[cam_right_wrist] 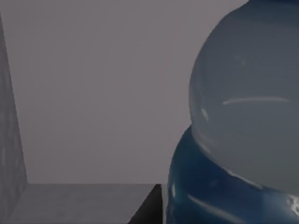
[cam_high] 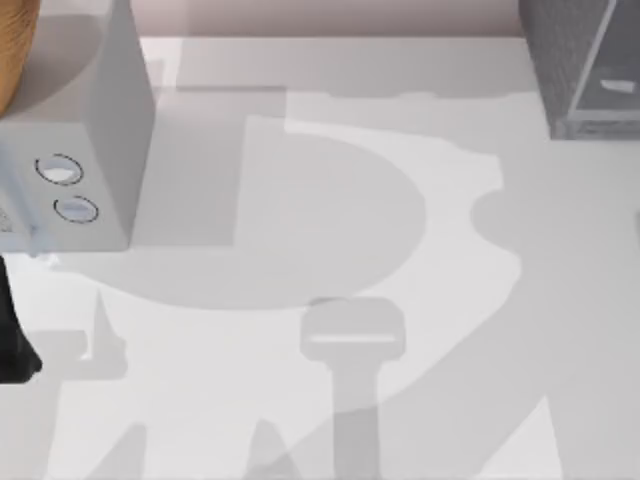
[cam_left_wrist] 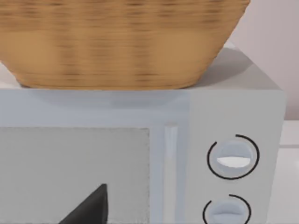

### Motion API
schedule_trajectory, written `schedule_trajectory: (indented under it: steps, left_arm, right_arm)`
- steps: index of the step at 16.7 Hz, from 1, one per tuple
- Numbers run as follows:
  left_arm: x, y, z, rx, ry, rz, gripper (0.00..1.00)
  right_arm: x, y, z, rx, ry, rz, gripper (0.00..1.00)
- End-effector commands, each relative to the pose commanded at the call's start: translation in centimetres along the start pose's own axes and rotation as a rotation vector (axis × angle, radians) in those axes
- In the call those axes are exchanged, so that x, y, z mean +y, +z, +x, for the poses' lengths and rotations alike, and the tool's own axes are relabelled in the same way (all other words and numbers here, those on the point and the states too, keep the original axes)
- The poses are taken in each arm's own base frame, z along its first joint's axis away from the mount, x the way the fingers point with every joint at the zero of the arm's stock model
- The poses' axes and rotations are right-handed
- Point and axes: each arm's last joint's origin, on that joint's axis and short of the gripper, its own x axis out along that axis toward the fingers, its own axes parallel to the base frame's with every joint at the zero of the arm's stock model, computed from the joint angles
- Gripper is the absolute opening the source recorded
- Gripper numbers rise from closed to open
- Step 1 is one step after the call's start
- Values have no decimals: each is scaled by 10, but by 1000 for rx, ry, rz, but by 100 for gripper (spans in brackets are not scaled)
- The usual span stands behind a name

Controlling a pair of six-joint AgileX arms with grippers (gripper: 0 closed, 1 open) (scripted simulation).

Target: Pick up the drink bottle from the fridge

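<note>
While the drink bottle (cam_right_wrist: 233, 140) is seen close up inside the fridge (cam_high: 585, 70) at two o'clock, the left arm (cam_high: 15, 340) is parked at nine o'clock; neither hand's state can be told.

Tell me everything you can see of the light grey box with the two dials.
The light grey box stands at the table's left, far side. It looks like smooth painted metal or plastic, with two round dials stacked beside a pale window panel. A wooden bowl rests on its top. The left gripper's dark finger shows before its front.
</note>
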Motion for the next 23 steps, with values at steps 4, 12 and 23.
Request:
schedule_trajectory:
  steps: [4,12,23]
  left_arm:
    - [0,0,0,0,0,0,100]
    - [0,0,0,0,0,0,100]
    - [0,0,0,0,0,0,100]
  right_arm:
    - [0,-3,-1,5,0,2,0]
    - [-1,-5,-69,19,-2,4,0]
    - [4,2,-102,6,6,3,0]
